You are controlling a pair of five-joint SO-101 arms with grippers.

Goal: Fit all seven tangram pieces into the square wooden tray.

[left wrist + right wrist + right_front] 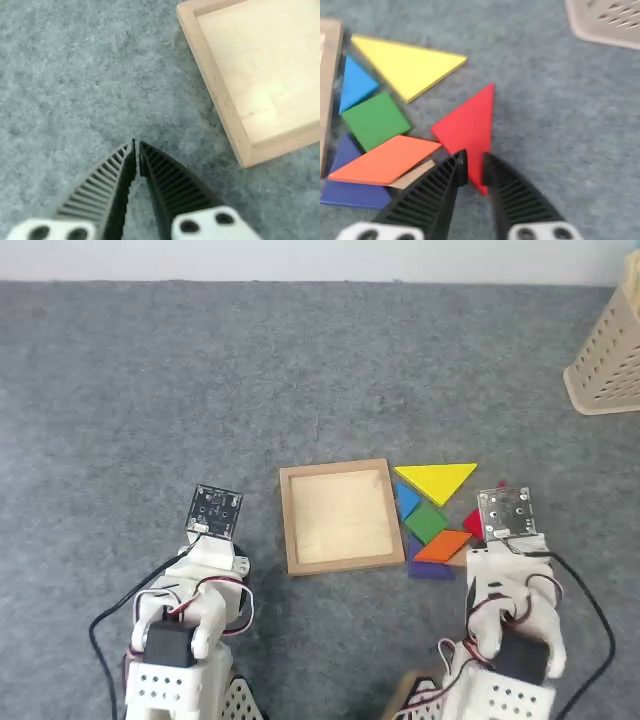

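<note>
The square wooden tray (335, 565) lies empty mid-table, and its corner (239, 135) shows in the left wrist view. To its right lie a yellow triangle (437, 480), blue triangle (405, 500), green square (426, 521), orange parallelogram (442, 545) and dark blue triangle (428, 570). A tan piece (412, 175) peeks from under the orange one. My right gripper (475, 157) is slightly open above the red triangle (467, 125). My left gripper (136, 146) is shut on nothing, over bare felt left of the tray.
A beige perforated basket (610, 350) stands at the far right edge and also appears in the right wrist view (605, 20). Grey felt (200, 380) covers the table, with wide room behind and left of the tray.
</note>
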